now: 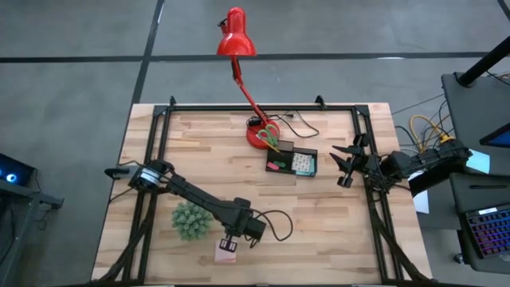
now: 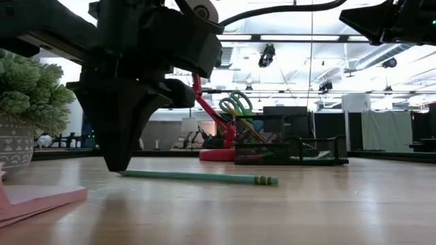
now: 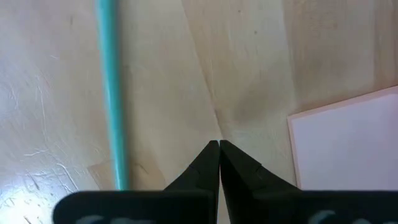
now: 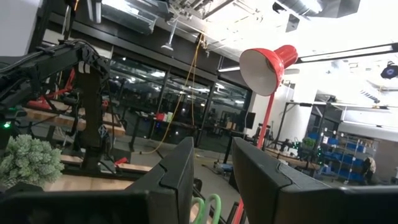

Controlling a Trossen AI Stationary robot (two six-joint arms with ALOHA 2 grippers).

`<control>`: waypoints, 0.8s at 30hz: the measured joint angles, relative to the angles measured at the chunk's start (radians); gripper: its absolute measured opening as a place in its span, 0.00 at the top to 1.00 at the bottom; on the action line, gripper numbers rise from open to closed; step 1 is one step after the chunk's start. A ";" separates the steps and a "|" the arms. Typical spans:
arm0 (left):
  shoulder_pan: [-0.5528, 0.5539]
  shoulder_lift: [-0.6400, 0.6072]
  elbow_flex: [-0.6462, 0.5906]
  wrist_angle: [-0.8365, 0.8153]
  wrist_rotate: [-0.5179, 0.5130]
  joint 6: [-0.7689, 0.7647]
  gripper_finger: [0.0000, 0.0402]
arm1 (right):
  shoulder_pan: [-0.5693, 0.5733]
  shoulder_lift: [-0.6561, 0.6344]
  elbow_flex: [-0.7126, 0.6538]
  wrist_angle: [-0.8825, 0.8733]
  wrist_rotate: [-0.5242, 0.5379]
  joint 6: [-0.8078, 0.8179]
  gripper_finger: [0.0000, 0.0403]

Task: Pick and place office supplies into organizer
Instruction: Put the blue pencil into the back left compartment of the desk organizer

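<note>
The left hand (image 3: pixel 219 144) is hanging low over the near part of the surface (image 1: pixel 319 231), its two fingers pressed together at the tips with nothing between them. It is coming down into the bare gap between two supplies: the teal pencil (image 3: pixel 112 93) is lying flat just to one side of the fingertips, and the pink sticky pad (image 3: pixel 348 140) is lying just to the other side. Neither is touching the hand.

The pencil looks light, stiff and thin, with a smooth painted barrel that is likely to roll or slip. It is sitting flush on the wood, so the fingers would have to open, straddle it crosswise and pinch near the middle of its length so it stays level. The low view shows its banded end (image 2: pixel 266 180) pointing away from the hand.

The pad looks light too, but flat and soft-edged; its sheets may fan or bend, so gripping across two opposite edges seems safer than pinching a corner.

The black organizer (image 1: pixel 292 162) is sitting well beyond the hand, across the surface, with green-handled scissors (image 2: pixel 236 104) already standing in it.

The right hand (image 1: pixel 344 165) is waiting off to the far side of the organizer, fingers spread apart and empty.
</note>
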 joint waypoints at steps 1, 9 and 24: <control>0.000 -0.001 0.000 -0.001 -0.004 -0.002 1.00 | 0.000 0.000 0.000 0.000 0.000 0.000 0.75; 0.000 -0.043 -0.008 -0.039 -0.171 -0.056 1.00 | 0.000 0.000 0.000 0.000 0.000 0.026 0.75; 0.061 -0.826 -0.706 0.745 -0.371 0.071 1.00 | 0.000 0.010 0.000 -0.023 0.000 0.088 0.75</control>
